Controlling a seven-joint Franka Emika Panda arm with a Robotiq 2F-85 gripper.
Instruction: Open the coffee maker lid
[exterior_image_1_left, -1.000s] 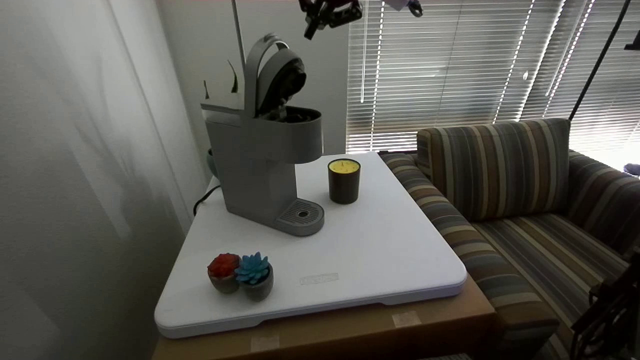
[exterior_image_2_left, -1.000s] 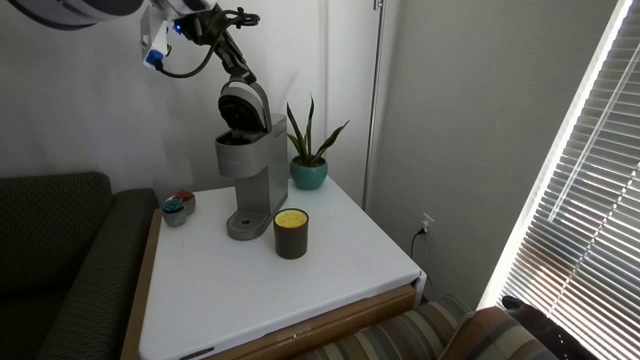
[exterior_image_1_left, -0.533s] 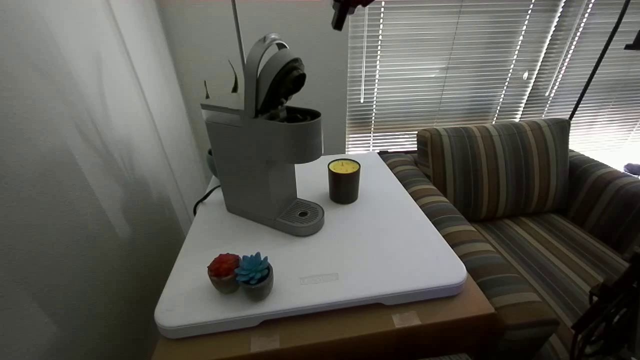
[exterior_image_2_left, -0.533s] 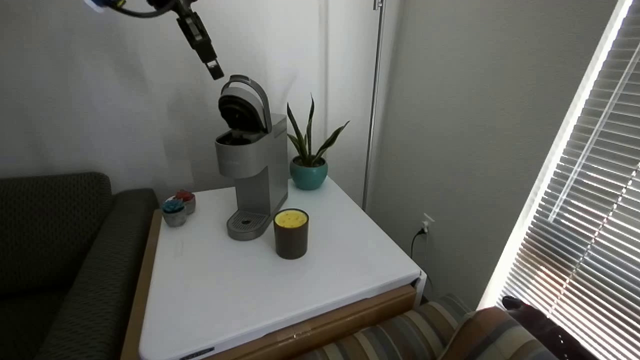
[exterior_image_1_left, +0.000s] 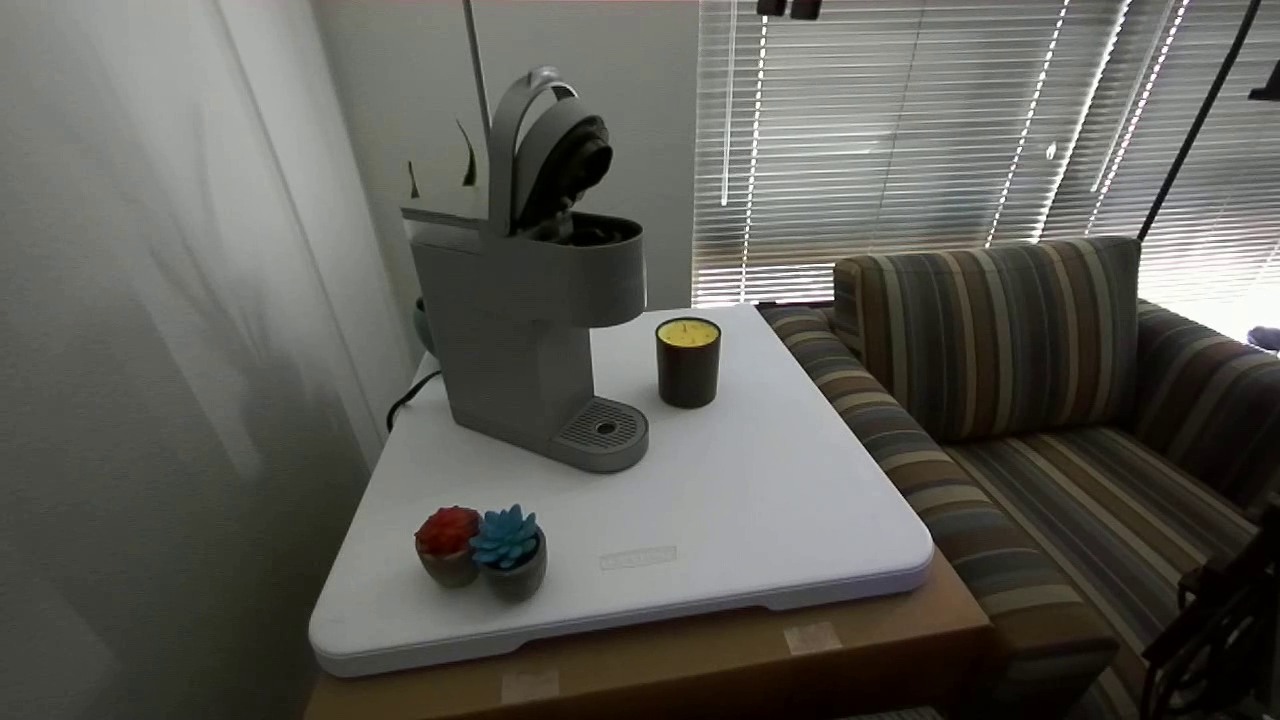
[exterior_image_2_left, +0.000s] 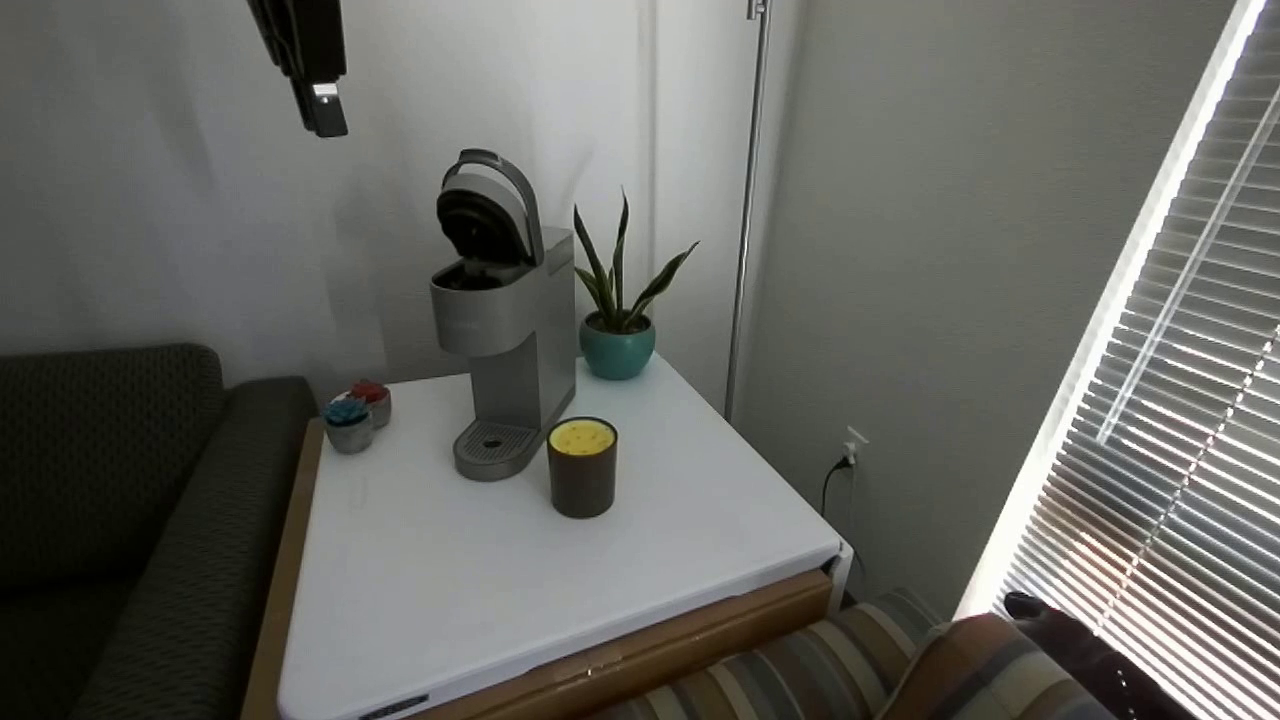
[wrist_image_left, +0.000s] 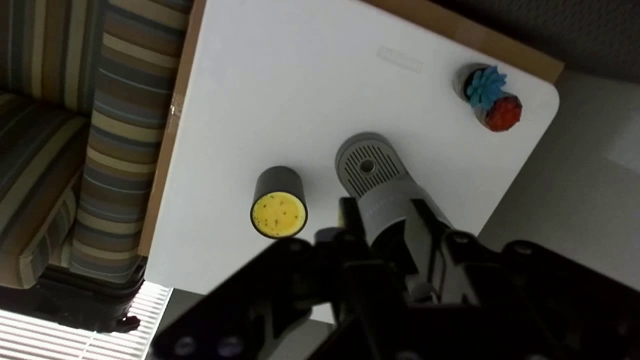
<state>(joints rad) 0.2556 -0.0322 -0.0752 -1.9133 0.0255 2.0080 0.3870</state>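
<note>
The gray coffee maker stands upright on the white table in both exterior views. Its lid is raised and tilted back on its hinge, dark underside facing the front, with the looped handle above it; it looks the same in an exterior view. My gripper hangs above and in front of the machine, apart from the lid. Only its fingertips show at the top edge in an exterior view. In the wrist view the gripper has a gap between its fingers, with nothing held; the fingers hide most of the lid.
A dark jar with yellow top stands beside the drip base. Two small potted succulents stand near a table edge. A plant in a teal pot is behind the machine. A striped armchair adjoins the table.
My gripper was by the handle top one second ago in an exterior view. It has moved up and away, toward the machine's front. The lid and machine have stayed still.
</note>
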